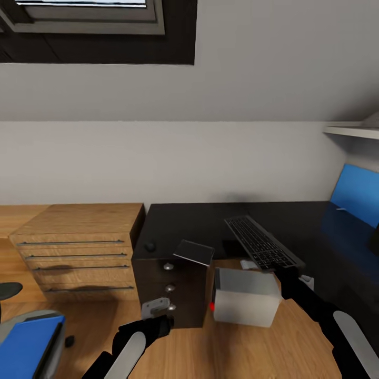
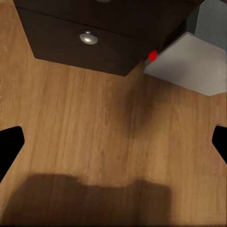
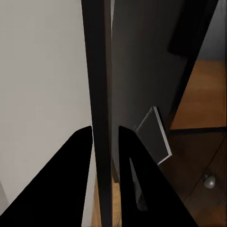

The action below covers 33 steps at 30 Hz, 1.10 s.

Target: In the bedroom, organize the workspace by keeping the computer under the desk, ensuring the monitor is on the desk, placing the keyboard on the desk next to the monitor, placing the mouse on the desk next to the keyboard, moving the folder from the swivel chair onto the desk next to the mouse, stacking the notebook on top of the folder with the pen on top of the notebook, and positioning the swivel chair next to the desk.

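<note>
The dark keyboard [image 1: 259, 240] slants over the black desk [image 1: 210, 221] near its front edge. My right gripper [image 1: 284, 271] is shut on its near end. In the right wrist view both fingers [image 3: 78, 156] clamp the keyboard's thin edge [image 3: 100, 71]. A small black mouse [image 1: 151, 246] sits on the desk's left corner, beside a flat grey notebook [image 1: 193, 252]. The grey computer [image 1: 246, 297] with a red light stands on the floor under the desk. My left gripper [image 1: 156, 308] hangs open and empty above the wooden floor [image 2: 109, 127]. The blue folder on the swivel chair's seat [image 1: 26, 347] shows at the lower left.
A wooden chest of drawers [image 1: 79, 247] stands left of the desk. The desk's own drawer unit [image 1: 168, 287] with round knobs [image 2: 89, 38] is just ahead of my left gripper. A blue upright panel [image 1: 360, 197] stands at the desk's right end, below a white shelf [image 1: 352, 130].
</note>
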Tool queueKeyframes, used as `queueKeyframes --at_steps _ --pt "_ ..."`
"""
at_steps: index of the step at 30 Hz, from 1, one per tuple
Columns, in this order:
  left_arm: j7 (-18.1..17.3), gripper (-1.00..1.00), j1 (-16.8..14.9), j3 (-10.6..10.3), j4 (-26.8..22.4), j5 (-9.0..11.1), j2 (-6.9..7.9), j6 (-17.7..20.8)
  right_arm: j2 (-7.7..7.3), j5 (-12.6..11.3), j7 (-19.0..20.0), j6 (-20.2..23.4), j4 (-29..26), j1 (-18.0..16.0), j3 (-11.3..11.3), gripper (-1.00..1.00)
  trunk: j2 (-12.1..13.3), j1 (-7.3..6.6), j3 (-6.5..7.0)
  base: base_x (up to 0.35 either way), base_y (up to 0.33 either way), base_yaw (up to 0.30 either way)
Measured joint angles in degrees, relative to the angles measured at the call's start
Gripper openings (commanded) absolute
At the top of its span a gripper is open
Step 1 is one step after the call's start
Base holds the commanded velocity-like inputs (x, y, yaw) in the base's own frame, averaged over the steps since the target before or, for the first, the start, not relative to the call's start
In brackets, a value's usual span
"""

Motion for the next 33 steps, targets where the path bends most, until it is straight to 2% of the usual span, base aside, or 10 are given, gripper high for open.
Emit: queueKeyframes --at_steps 14,27,33 --pt "0.1 1.00 0.0 0.0 0.0 -0.1 0.08 -0.1 0.00 0.1 0.1 -0.1 0.0 0.0 0.0 -1.00 0.0 0.00 0.00 -0.339 -0.005 0.000" --pt "0.2 1.00 0.0 0.0 0.0 -0.1 0.06 -0.2 0.00 0.3 0.1 -0.1 0.0 0.0 0.0 -1.00 0.0 0.00 0.00 -0.337 -0.119 0.000" --pt "0.2 1.00 0.0 -0.1 0.0 -0.1 0.03 -0.2 0.00 2.2 0.1 -0.3 -0.2 0.0 0.0 -1.00 0.0 0.00 0.00 -0.336 -0.131 0.000"
